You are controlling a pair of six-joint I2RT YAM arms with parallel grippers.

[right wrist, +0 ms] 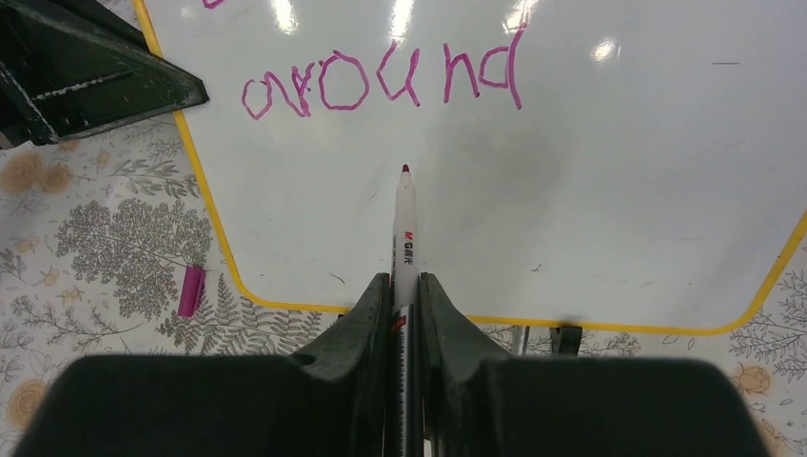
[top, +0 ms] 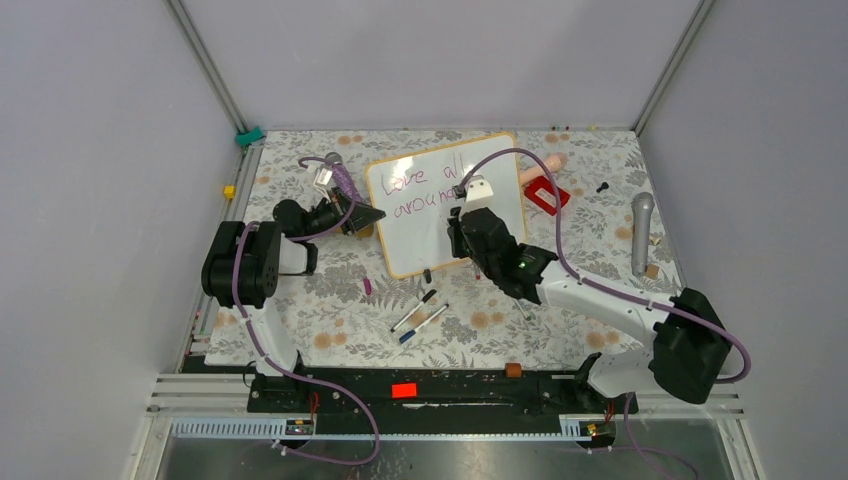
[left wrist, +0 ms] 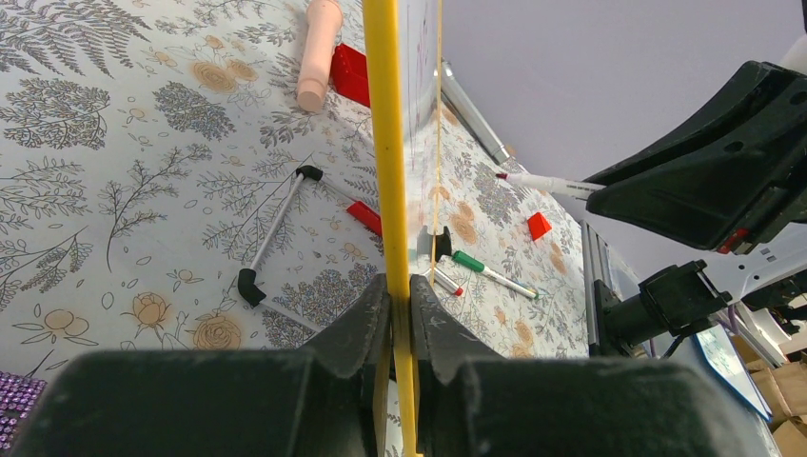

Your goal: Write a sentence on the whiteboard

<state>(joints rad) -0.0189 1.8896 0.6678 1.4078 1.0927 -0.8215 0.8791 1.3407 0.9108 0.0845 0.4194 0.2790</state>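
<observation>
Reaches in low from the left, left tool [left wrist: 400,286] pinched narrow on the whiteboard [top: 440,240] frame. Stretches over the board from the right, right tool [right wrist: 406,286] clamped on one marker [right wrist: 404,224], tip below the sentence [right wrist: 381,84]: two lines, "Love all around". Four more markers [top: 420,314] loose on the table [top: 330,310].

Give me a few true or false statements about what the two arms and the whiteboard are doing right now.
The right pincer grips a marker. True.
The left pincer hangs open, clear of the whiteboard. False: it is shut on the whiteboard's yellow frame.
The sentence reads "Love all around". True.
The pink cap lies on the whiteboard. False: it lies on the floral cloth, beside the board's corner.
</observation>
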